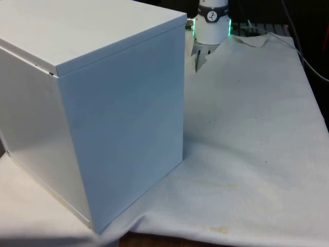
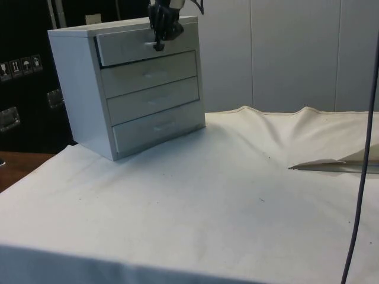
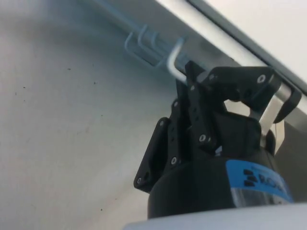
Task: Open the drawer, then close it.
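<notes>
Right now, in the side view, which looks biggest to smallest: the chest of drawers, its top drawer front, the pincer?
1. chest of drawers, by far the largest.
2. top drawer, one strip of the chest's front.
3. pincer, a small dark shape at that drawer's handle.

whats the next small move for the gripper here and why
Probably a short, straight pull away from the chest of drawers. In the side view the gripper sits at the top drawer, whose front stands only slightly proud of the three drawers below. In the wrist view the fingers straddle the drawer's white handle. So the opening has barely begun; pulling further should slide it out.
</notes>
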`<state>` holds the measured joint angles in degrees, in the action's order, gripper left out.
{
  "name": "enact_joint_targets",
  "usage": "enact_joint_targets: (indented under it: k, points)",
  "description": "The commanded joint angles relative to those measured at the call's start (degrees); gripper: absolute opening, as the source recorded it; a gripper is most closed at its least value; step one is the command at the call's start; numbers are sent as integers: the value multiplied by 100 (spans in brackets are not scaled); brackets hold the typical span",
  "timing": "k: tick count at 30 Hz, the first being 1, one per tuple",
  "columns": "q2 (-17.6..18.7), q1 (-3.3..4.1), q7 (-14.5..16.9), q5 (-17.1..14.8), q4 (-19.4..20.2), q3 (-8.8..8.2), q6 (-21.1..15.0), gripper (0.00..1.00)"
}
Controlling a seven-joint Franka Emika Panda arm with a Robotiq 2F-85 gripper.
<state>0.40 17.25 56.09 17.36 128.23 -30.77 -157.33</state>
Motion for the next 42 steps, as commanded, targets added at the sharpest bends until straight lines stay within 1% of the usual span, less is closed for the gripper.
enact_joint_targets:
  k: [1, 2, 8, 9, 10, 15, 16, 17, 18, 23, 25, 26, 27, 35, 36, 37, 38, 42]
  points:
    - [-29, 0, 17, -6, -11, 0, 40, 0]
    - [-92, -11, 80, -29, -40, -11, 132, 0]
    - [-201, 0, 0, 86, 109, 11, 126, 0]
    - [-109, 6, 57, -11, 46, 17, 115, 0]
    - [-229, 0, -17, 120, 143, 23, 126, 0]
    - [-453, -23, -132, 309, 384, 92, 109, 0]
    - [-418, 17, -6, 109, 378, 92, 115, 0]
    - [-493, -29, -160, 344, 430, 103, 109, 0]
    - [-579, -34, -201, 424, 516, 109, 109, 0]
    - [-779, -34, -315, 613, 722, 138, 109, 0]
    - [-871, -46, -350, 682, 814, 149, 103, 0]
    - [-859, 17, -235, 516, 825, 120, 115, 0]
    - [-911, -46, -367, 716, 854, 155, 103, 0]
    - [-1341, -69, -516, 991, 1283, 206, 109, 0]
    - [-1295, 17, -401, 802, 1261, 155, 115, 0]
    - [-1381, -69, -527, 1014, 1324, 212, 109, 0]
    - [-1381, -69, -527, 1014, 1324, 212, 109, 0]
    - [-1570, -80, -596, 1140, 1507, 235, 103, 0]
